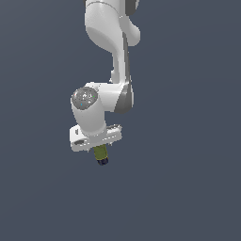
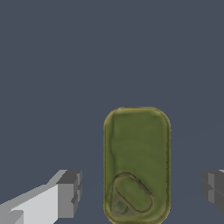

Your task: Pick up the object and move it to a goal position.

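Observation:
The object point(image 1: 100, 155) is a small olive-green rounded rectangular tin with a dark navy end, seen just below the white gripper point(image 1: 96, 141) in the exterior view. In the wrist view the object point(image 2: 136, 164) lies between the two grey fingertips, one point(image 2: 69, 193) on one side and the other point(image 2: 213, 190) on the opposite side. There is a clear gap between the object and each fingertip. The gripper point(image 2: 141, 192) is open and straddles the object without touching it. The goal position is not marked in either view.
The white arm point(image 1: 113, 42) reaches down from the top of the exterior view. A plain dark blue-grey surface point(image 1: 188, 188) fills the rest of both views.

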`<state>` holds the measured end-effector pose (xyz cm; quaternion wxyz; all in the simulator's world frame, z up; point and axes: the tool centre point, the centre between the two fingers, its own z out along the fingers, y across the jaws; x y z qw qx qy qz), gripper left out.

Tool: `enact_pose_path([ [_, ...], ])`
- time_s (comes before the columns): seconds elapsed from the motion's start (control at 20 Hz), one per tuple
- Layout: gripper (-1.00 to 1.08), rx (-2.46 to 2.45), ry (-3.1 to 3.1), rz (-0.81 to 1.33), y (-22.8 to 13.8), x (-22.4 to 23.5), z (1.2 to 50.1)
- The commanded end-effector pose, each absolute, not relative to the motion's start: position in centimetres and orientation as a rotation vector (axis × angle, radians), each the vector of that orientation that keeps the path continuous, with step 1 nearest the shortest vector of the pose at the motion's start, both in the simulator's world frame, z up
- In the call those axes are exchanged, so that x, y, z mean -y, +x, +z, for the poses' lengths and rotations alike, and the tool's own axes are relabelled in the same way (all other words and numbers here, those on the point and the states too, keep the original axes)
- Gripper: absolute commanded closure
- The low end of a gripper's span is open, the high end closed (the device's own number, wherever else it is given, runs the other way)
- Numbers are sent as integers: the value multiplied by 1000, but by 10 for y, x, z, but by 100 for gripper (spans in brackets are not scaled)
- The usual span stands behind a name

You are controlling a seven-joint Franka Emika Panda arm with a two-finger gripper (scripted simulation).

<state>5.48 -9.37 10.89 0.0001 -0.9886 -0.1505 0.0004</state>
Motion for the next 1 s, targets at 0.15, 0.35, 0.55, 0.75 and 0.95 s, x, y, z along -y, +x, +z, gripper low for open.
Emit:
enact_pose_path([
  [0.15,-92,473,-3106,1,55,94,105],
  [0.35,-92,475,-3105,1,54,94,89],
  [0.55,-92,478,-3105,0,54,94,67],
  [0.75,-92,479,-3105,0,54,94,58],
  [0.95,108,479,-3105,0,55,94,59],
])
